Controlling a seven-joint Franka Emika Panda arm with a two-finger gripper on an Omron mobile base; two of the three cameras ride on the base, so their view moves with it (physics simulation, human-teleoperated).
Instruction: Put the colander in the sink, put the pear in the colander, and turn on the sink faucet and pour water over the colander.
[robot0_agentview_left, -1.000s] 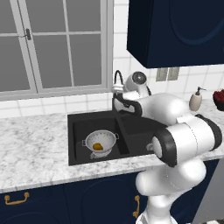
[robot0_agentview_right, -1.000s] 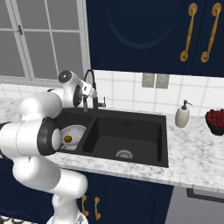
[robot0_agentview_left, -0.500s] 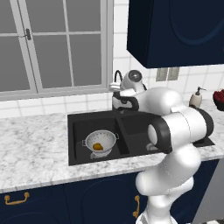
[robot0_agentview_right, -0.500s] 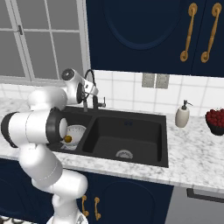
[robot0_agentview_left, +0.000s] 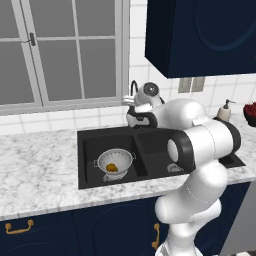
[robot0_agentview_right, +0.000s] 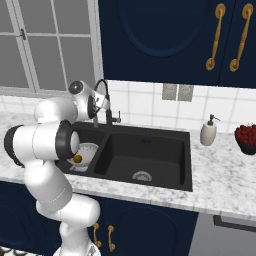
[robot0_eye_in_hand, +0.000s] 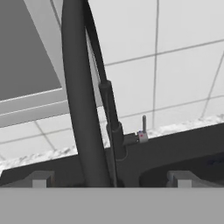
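Observation:
The white colander (robot0_agentview_left: 115, 162) stands in the left basin of the black sink (robot0_agentview_left: 90, 145), with the golden pear (robot0_agentview_left: 112, 168) lying inside it. The right base view shows the same colander (robot0_agentview_right: 88, 151) and pear (robot0_agentview_right: 77, 158) beside my arm. My gripper (robot0_agentview_right: 103, 104) is up at the black gooseneck sink faucet (robot0_agentview_right: 107, 107), open and holding nothing. In the hand view the faucet's neck (robot0_eye_in_hand: 81, 109) stands close between my fingertips (robot0_eye_in_hand: 41, 179), and its small side lever (robot0_eye_in_hand: 143, 127) sticks up to the right. I see no water running.
A white soap dispenser (robot0_agentview_right: 208, 132) and a dark bowl of red fruit (robot0_agentview_right: 246, 137) stand on the marble counter (robot0_agentview_right: 220, 175) right of the sink. The tiled wall and a window are just behind the faucet. Dark cabinets hang overhead.
My hand has edged a little closer to the faucet and my elbow has risen slightly. The colander and pear have not moved.

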